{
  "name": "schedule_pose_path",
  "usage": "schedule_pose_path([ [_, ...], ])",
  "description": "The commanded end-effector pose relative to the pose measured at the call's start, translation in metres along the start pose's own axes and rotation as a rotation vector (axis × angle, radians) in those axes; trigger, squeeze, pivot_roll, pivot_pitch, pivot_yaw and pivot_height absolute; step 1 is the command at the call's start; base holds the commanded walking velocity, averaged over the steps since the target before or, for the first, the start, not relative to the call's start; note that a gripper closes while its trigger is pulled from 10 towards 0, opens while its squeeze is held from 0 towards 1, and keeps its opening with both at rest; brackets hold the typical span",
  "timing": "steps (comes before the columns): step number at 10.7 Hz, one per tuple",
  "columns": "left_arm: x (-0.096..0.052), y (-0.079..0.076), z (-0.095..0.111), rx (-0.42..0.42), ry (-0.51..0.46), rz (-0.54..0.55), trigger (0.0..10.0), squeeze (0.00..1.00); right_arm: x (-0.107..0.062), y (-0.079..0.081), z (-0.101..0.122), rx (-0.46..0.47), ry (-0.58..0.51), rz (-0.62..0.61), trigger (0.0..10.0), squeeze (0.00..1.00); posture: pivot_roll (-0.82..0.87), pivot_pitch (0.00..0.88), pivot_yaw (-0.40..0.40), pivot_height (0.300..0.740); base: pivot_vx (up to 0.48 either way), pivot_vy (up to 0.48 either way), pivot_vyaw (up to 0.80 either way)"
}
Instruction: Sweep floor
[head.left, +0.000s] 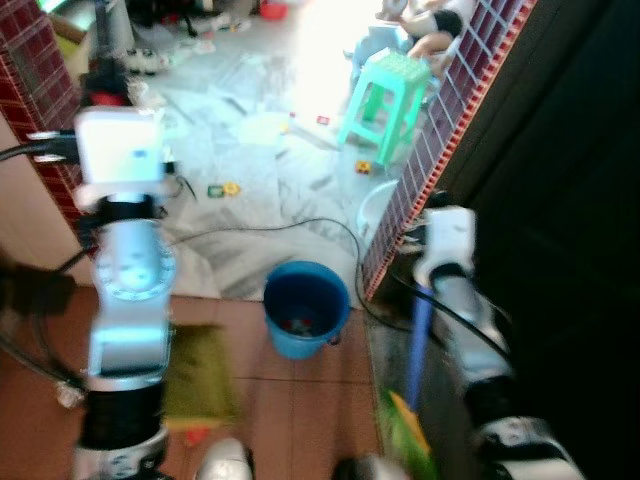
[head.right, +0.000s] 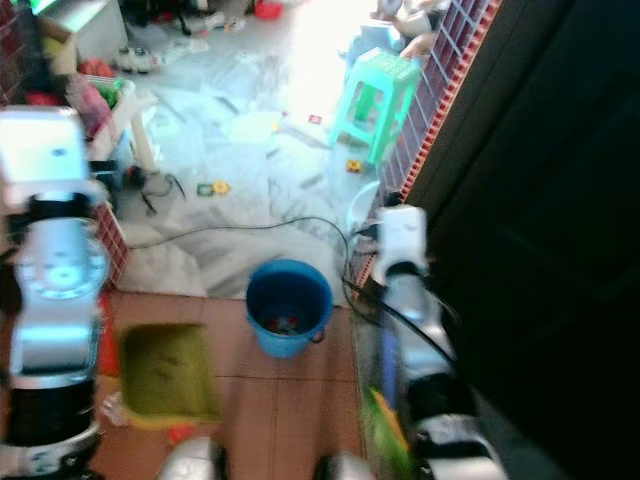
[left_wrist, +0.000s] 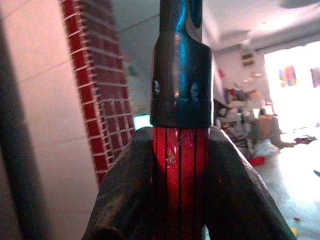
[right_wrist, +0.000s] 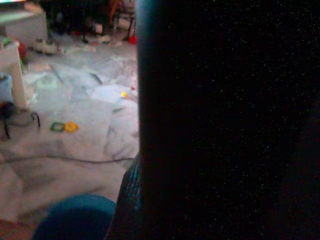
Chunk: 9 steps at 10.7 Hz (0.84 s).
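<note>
Between the left fingers (left_wrist: 125, 200) sits a red handle (left_wrist: 180, 175), its ends cut off.

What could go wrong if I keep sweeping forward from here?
Three things, likely:
1. The black cable snakes across the floor just past the blue bucket; a broom or foot could snag it.
2. The bucket stands right ahead and could be knocked over.
3. The left claw grips a red-and-black handle close to the brick pillar; a swing might strike it.
The head views are blurred, so small toys may be missed.
</note>
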<state>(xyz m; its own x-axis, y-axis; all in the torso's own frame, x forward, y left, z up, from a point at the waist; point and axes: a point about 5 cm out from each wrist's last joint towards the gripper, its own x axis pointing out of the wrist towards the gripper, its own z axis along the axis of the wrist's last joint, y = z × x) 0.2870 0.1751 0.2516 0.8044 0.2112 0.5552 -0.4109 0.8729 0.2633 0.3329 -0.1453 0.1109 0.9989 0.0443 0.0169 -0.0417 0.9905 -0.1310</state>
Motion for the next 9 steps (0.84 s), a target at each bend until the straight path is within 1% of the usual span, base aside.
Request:
schedule_pose_path([
  [1, -0.004, -0.013, 0.011, -0.036, -0.046, -0.057, 10.0, 0.00, -0.001, -0.013, 0.001, -0.006, -0.015, -0.040, 10.0, 0.00, 0.03, 0.039, -0.074, 0.740, 0.000, 0.480, 0.00],
  [3, -0.016, -0.027, -0.005, -0.072, 0.035, -0.111, 10.0, 0.00, -0.002, -0.011, 0.001, -0.001, -0.017, -0.042, 10.0, 0.00, 0.03, 0.036, -0.064, 0.740, 0.000, 0.480, 0.00],
  [4, -0.019, -0.030, -0.008, -0.097, 0.065, -0.121, 10.0, 0.00, -0.002, -0.011, 0.001, 0.002, -0.017, -0.041, 10.0, 0.00, 0.03, 0.036, -0.064, 0.740, 0.000, 0.480, 0.00],
  [9, -0.020, -0.032, -0.009, -0.128, 0.083, -0.122, 10.0, 0.00, -0.001, -0.008, 0.001, 0.011, -0.019, -0.029, 10.0, 0.00, 0.03, 0.046, -0.065, 0.740, 0.000, 0.480, 0.00],
])
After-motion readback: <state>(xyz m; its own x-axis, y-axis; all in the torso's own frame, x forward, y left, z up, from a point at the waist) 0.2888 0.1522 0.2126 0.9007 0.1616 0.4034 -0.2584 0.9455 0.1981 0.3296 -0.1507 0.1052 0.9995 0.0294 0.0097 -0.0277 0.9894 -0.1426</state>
